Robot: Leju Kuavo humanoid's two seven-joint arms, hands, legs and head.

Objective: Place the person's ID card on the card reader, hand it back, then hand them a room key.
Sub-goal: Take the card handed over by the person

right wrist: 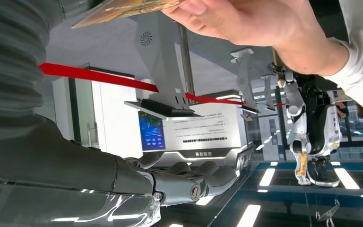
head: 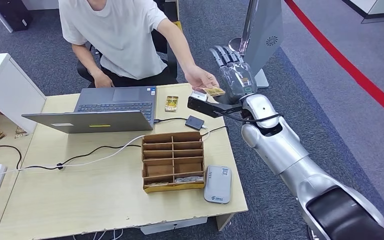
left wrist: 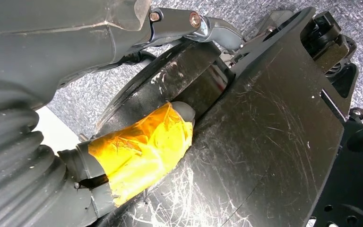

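Silver and raised, my right arm holds its right hand (head: pixel 235 75) up past the far right corner of the pale wooden worktop (head: pixel 105 195), fingers stretched out and apart, palm gripping nothing. Just beside that palm, the person's hand (head: pixel 200 78) pinches the tan ID card (head: pixel 214 91); the card's edge sits close to my thumb, but I cannot tell whether they touch. In the right wrist view the same card (right wrist: pixel 123 7) lies flat in the person's fingers (right wrist: pixel 246 23), apart from my dark extended fingers (right wrist: pixel 194 182).

My left hand (left wrist: pixel 142 146) hangs by the robot's body, one finger wrapped in yellow tape; I cannot tell whether it is released or clenched.

On the worktop I see an open grey laptop (head: pixel 110 107), a small black square card reader (head: pixel 194 122) on a cable, a brown cardboard compartment box (head: pixel 172 161), a white flat device (head: pixel 217 184) just beside the box, and a small gold-patterned card (head: pixel 171 103) near the laptop.
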